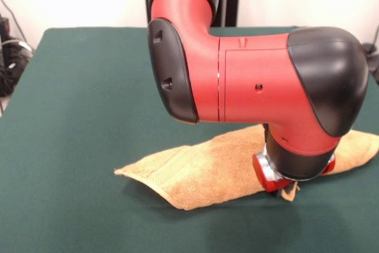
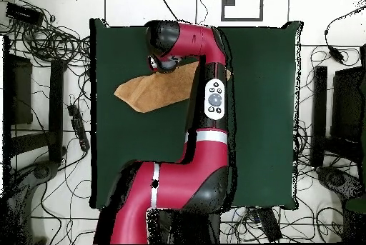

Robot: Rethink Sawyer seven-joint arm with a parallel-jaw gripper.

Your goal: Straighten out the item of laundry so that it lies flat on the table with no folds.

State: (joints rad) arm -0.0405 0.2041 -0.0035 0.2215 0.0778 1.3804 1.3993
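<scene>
No readable text, brand, number or sign is showing in either view. The red and black arm [image 1: 254, 81] is carrying no legible lettering on its casing; in the overhead view its white control pad [image 2: 215, 99] is showing round buttons, but any marks on them are too small to read. The towel [image 1: 207, 167] is displaying only woven bands, with no legible label. The table [image 1: 77, 117] is bearing no markings.
</scene>
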